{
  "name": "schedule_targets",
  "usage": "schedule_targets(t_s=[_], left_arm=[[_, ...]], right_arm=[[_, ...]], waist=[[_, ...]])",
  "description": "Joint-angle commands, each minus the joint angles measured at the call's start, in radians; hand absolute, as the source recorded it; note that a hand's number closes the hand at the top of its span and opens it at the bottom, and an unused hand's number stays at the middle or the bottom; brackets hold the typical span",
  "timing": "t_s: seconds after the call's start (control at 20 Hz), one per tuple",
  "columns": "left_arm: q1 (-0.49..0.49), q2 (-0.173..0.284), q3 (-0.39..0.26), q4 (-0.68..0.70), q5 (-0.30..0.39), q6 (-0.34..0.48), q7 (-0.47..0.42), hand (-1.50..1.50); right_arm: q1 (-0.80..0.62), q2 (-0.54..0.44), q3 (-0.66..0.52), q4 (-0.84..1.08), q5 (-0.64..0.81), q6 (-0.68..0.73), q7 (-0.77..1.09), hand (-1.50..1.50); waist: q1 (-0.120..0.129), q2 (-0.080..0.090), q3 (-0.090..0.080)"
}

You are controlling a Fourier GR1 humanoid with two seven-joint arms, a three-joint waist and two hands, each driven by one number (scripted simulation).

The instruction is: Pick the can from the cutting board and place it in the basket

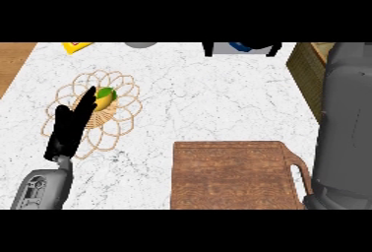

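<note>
Can, yellow and green, lying on its side at the middle of the woven basket, on the left part of a white marbled counter. Basket flat and round, ringed with pale open loops like petals, its tan centre partly hidden under the black left hand. Left hand stretched up from the view's lower left across the basket, fingers straight and held together, curled round nothing, tips just beside the can's left edge; contact between fingertip and can impossible to judge. Grey left forearm behind the hand, entering at the lower left corner.

Brown wooden cutting board at lower centre, well apart from the basket, with a looped handle on its right side. Close beside that handle, the grey right forearm, large and near the camera, filling the view's right edge from bottom to top; right hand nowhere visible.

Along the far edge of the counter, cut by the frame: a yellow item at the upper left, a grey rounded item next to it, and a black, white and blue object further right. Strip of wood-toned surface beyond the counter's left edge. Brown woven-looking panel at the upper right, partly behind the right forearm.
</note>
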Motion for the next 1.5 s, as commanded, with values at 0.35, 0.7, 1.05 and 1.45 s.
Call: schedule_targets(t_s=[0.35,0.7,1.05,1.45], left_arm=[[-0.004,0.009,0.002,-0.005,0.008,-0.032,-0.009,0.00],[-0.024,-0.014,-0.011,-0.022,-0.019,0.010,0.042,0.00],[-0.026,-0.027,-0.009,0.038,-0.025,0.012,-0.019,0.00],[0.005,-0.022,-0.005,-0.024,-0.015,0.003,-0.020,0.00]], right_arm=[[-0.362,-0.218,-0.118,0.273,-0.029,-0.020,0.114,1.50],[-0.293,-0.479,0.008,0.429,0.110,0.135,-0.046,1.50],[-0.300,-0.623,0.037,0.673,0.188,0.093,-0.201,1.50],[-0.219,-0.747,0.016,0.903,0.228,-0.099,-0.494,1.50]], waist=[[0.013,0.006,-0.001],[0.008,0.011,0.000],[0.014,0.014,-0.001],[0.025,0.017,0.001]])
